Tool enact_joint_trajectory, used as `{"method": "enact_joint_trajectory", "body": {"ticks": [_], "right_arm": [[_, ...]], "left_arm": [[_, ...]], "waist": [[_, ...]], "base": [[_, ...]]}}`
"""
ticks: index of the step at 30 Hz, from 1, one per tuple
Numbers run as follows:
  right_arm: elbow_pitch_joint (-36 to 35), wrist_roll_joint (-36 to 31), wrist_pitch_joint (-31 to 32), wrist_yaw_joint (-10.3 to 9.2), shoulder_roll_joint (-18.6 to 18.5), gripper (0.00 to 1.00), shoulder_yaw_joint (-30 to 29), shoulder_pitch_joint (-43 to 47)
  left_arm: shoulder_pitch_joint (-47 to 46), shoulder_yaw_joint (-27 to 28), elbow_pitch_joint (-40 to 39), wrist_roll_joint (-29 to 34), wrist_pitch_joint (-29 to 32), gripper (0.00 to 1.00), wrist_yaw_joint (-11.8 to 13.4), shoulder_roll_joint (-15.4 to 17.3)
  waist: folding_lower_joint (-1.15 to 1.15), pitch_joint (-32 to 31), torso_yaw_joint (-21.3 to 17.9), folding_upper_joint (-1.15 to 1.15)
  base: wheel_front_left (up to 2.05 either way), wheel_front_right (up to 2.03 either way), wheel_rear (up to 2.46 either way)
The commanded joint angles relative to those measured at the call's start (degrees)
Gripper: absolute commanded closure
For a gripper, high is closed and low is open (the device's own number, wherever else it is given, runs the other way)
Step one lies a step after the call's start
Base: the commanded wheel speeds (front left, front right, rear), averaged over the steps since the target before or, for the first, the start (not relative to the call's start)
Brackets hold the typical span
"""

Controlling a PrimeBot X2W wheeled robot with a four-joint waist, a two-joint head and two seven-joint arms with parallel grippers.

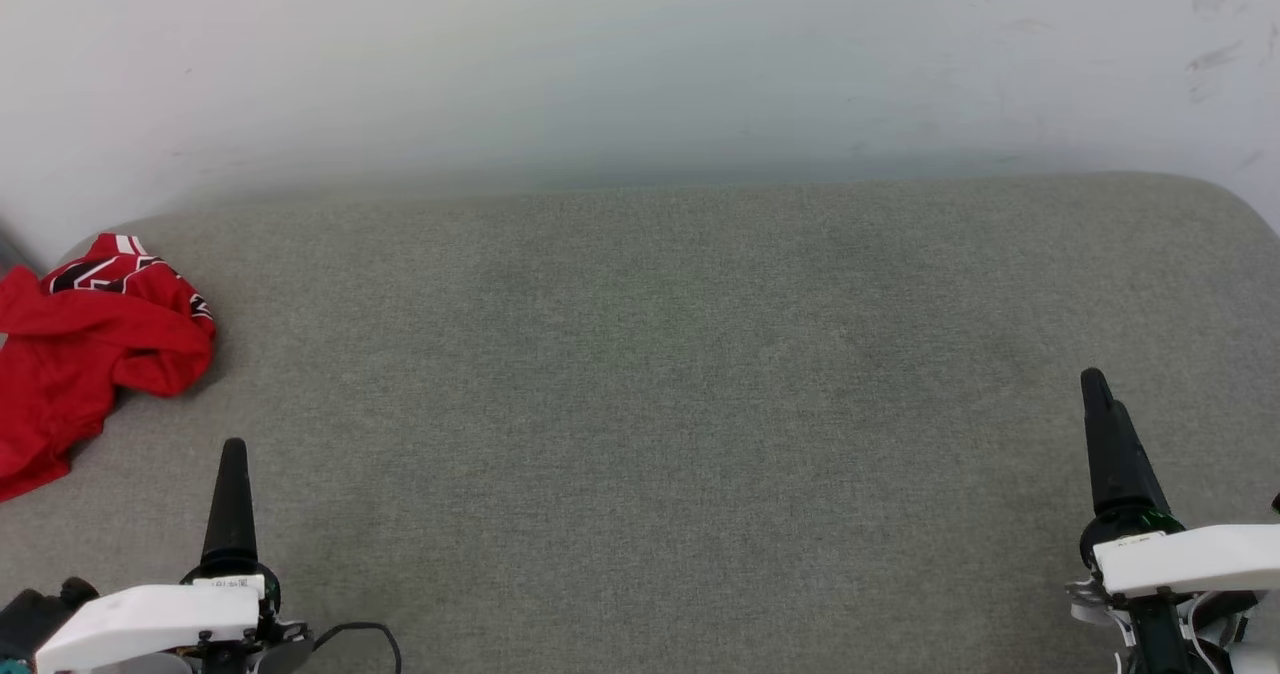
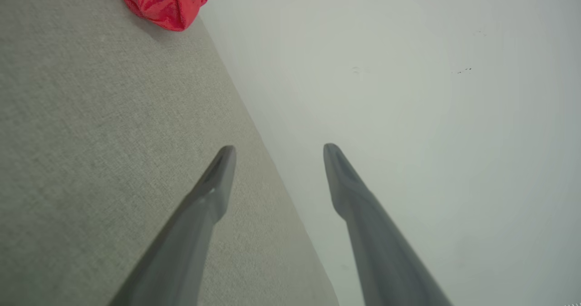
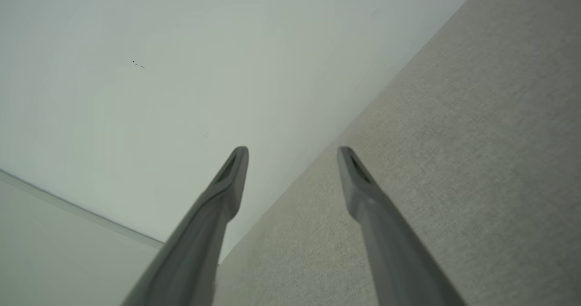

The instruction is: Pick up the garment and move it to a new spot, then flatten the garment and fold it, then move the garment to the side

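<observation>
The red garment (image 1: 85, 354) lies crumpled at the far left edge of the grey cushioned surface (image 1: 650, 374), some black-and-white print showing on its top fold; part of it runs off the head view's left side. It appears as a red bundle (image 2: 165, 2) at the top of the left wrist view. My left gripper (image 1: 233, 454) hovers at the lower left, to the right of and nearer than the garment, its fingers (image 2: 218, 179) spread open and empty. My right gripper (image 1: 1097, 384) stands at the lower right, far from the garment, fingers (image 3: 236, 174) apart with nothing between them.
A pale wall (image 1: 640, 64) rises directly behind the cushion's back edge. The cushion's rounded back right corner (image 1: 1230, 204) sits at the right. A thin black cable (image 1: 370, 639) loops by my left wrist.
</observation>
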Motion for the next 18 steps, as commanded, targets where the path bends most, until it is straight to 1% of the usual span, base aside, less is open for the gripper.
{"method": "enact_joint_trajectory", "body": {"ticks": [1, 3, 4, 5, 6, 9, 13, 16, 18], "right_arm": [[-2.4, -4.0, -0.8, 0.01, -0.1, 0.0, 0.4, -0.8], [-3.7, -7.5, -1.2, 0.01, -0.1, 0.0, 1.1, -0.7], [-3.7, -7.5, -1.2, 0.01, -0.1, 0.0, 1.1, -0.7], [-4.9, -10.7, -1.6, 0.01, -0.1, 0.0, 1.9, -0.8], [-4.9, -10.7, -1.6, 0.01, -0.1, 0.0, 1.9, -0.8], [-6.1, -15.0, -2.2, 0.01, -0.1, 0.0, 3.0, -0.8], [-7.8, -20.3, -3.0, 0.02, -0.1, 0.0, 4.5, -0.9], [-8.5, -24.0, -3.5, 0.02, -0.1, 0.0, 5.3, -0.8], [-8.6, -26.5, -3.9, 0.02, -0.1, 0.0, 5.3, -0.5]], "left_arm": [[-0.6, -0.1, -3.1, 3.8, -0.7, 0.0, 0.7, 0.2], [-0.3, -1.1, -5.7, 7.3, -1.1, 0.0, 1.8, 0.2], [-0.3, -1.1, -5.7, 7.3, -1.1, 0.0, 1.8, 0.2], [0.2, -2.6, -8.2, 11.1, -1.5, 0.0, 3.2, 0.2], [0.2, -2.6, -8.2, 11.1, -1.5, 0.0, 3.2, 0.2], [0.9, -5.4, -10.7, 15.7, -2.1, 0.0, 5.5, 0.2], [1.5, -9.0, -13.5, 22.6, -2.9, 0.0, 7.3, 0.2], [2.0, -11.2, -14.8, 26.7, -3.4, 0.0, 8.9, 0.2], [2.3, -12.5, -15.5, 29.1, -3.8, 0.0, 9.5, 0.2]], "waist": [[0.0, 0.1, 0.0, 0.0], [0.0, 0.2, 0.1, 0.0], [0.0, 0.2, 0.1, 0.0], [0.0, 0.4, 0.1, 0.0], [0.0, 0.4, 0.1, 0.0], [0.0, 0.6, 0.2, 0.0], [0.0, 0.8, 0.3, 0.0], [0.0, 1.0, 0.3, 0.0], [0.0, 1.1, 0.2, 0.0]], "base": [[0.0, 0.0, 0.0], [0.0, 0.0, 0.0], [0.0, 0.0, 0.0], [0.0, 0.0, 0.0], [0.0, 0.0, 0.0], [0.0, 0.0, 0.0], [0.0, 0.0, 0.0], [0.0, 0.0, 0.0], [0.0, 0.0, 0.0]]}}
